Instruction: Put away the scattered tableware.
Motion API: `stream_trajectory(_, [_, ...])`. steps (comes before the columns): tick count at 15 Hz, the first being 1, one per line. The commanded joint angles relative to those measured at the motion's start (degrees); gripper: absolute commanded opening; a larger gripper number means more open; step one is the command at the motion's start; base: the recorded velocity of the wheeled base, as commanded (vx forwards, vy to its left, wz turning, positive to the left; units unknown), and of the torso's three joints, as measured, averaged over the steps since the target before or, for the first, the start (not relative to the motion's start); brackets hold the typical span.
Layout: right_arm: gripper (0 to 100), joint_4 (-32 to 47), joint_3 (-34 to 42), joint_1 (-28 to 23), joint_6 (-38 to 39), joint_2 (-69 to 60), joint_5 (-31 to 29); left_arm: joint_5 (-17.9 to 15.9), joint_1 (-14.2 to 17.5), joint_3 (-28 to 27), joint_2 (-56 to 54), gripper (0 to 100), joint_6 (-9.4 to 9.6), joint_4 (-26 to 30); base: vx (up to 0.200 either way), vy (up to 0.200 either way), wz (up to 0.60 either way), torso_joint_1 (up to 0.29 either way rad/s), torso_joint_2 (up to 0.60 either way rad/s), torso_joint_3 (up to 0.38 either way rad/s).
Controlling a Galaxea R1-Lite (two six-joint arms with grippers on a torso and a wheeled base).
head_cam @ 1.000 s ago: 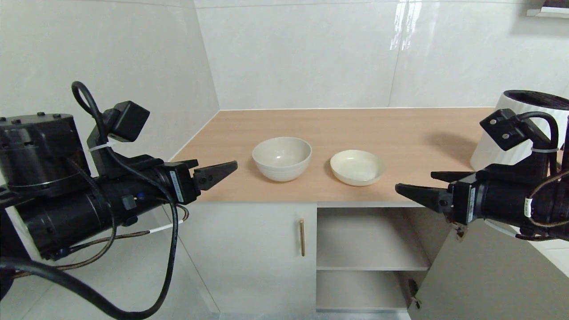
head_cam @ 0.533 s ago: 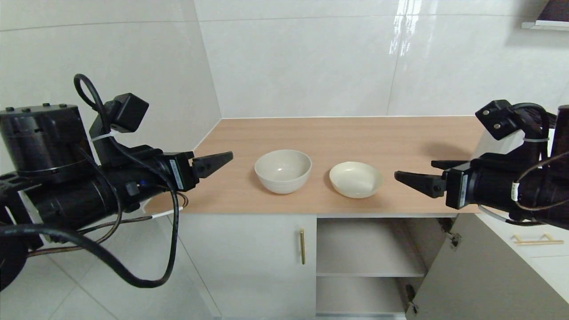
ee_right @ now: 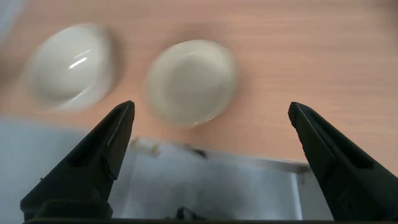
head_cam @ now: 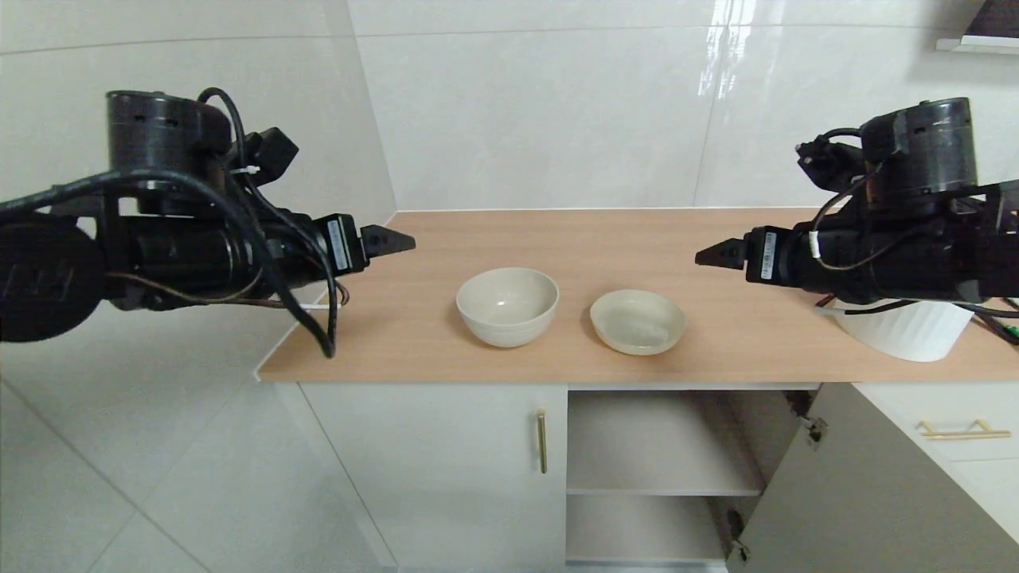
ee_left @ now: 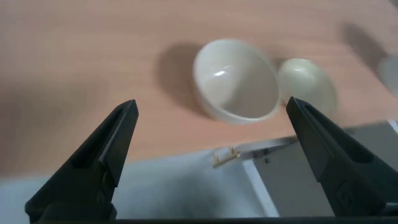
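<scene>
Two cream dishes stand on the wooden countertop near its front edge: a deep bowl on the left and a shallow bowl to its right. My left gripper hovers above the counter's left end, pointing toward the deep bowl. My right gripper hovers to the right of the shallow bowl, pointing inward. In the left wrist view the left gripper is open, with the deep bowl and shallow bowl below. The right gripper is open to the right of the shallow bowl and deep bowl.
A white ribbed container stands on the counter under my right arm. Below the counter an open cabinet shows bare shelves, its door swung out to the right. The closed door beside it has a gold handle. Tiled walls close the left and back.
Both arms have moved at nearly the same height and rolled at the wrist. The bowls have stayed put; the head camera shifted earlier.
</scene>
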Motion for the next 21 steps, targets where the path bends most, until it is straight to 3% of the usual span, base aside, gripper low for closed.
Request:
stream_trajectory(1, [100, 0.39, -0.91, 0.46, 0.34, 4.88, -1.31, 11.02, -3.5, -9.81, 9.69, 100, -3.09, 7.28, 0.0, 0.0, 0.0, 0.0, 0.0, 0.0])
stream_trajectory(2, [100, -0.14, 0.58, 1.34, -0.98, 4.79, -1.31, 13.74, -4.55, -11.13, 11.36, 100, -3.61, 7.36, 0.0, 0.0, 0.0, 0.0, 0.0, 0.0])
stream_trajectory(4, [100, -3.48, 3.22, 1.43, -3.44, 4.71, -1.13, 14.01, -5.78, -13.15, 13.99, 100, -6.25, 7.28, 0.0, 0.0, 0.0, 0.0, 0.0, 0.0])
stream_trajectory(8, [100, -9.1, 4.1, 1.43, -3.18, 4.71, -1.31, 14.62, -6.4, -16.84, 19.0, 100, -7.04, 7.28, 0.0, 0.0, 0.0, 0.0, 0.0, 0.0])
stream_trajectory(18, [100, -9.19, 4.1, 1.43, -3.09, 5.06, -1.31, 14.44, -6.48, -21.5, 28.32, 100, -7.13, 7.28, 0.0, 0.0, 0.0, 0.0, 0.0, 0.0])
stream_trajectory(19, [100, -9.19, 4.1, 1.43, -3.0, 5.06, -1.31, 14.62, -6.48, -21.5, 28.49, 0, -7.13, 7.28, 0.0, 0.0, 0.0, 0.0, 0.0, 0.0])
stream_trajectory(21, [100, -9.19, 4.1, 1.43, -3.0, 4.97, -1.31, 14.53, -6.84, -21.41, 28.67, 0, -7.13, 7.28, 0.0, 0.0, 0.0, 0.0, 0.0, 0.0])
